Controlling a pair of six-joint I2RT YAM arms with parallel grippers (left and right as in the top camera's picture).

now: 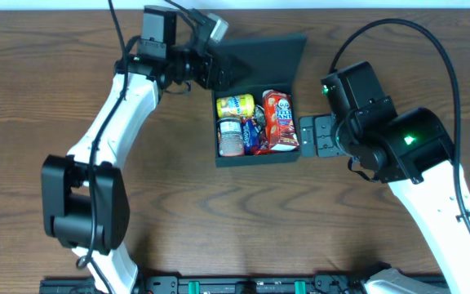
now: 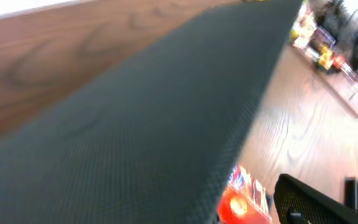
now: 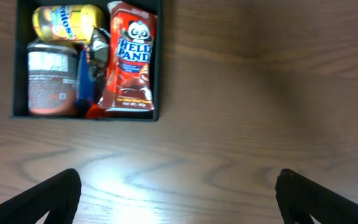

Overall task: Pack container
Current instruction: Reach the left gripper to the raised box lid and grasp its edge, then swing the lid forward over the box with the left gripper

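Lid (image 2: 135, 124) looms close before the left pincer (image 1: 223, 75), spread wide, probably to nudge it shut (container (image 1: 255, 160) looks full); right pincer (image 3: 179, 196) hovers released, empty.

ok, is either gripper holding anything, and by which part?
Nothing held. Right gripper is open over the table beside the container. Left gripper is open by the raised lid; contact cannot be told.

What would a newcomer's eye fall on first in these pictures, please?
The open central container draws the eye, its lid raised on the far side, holding a red Hello Panda pouch and a yellow can. The right end effector stands open just right of it.
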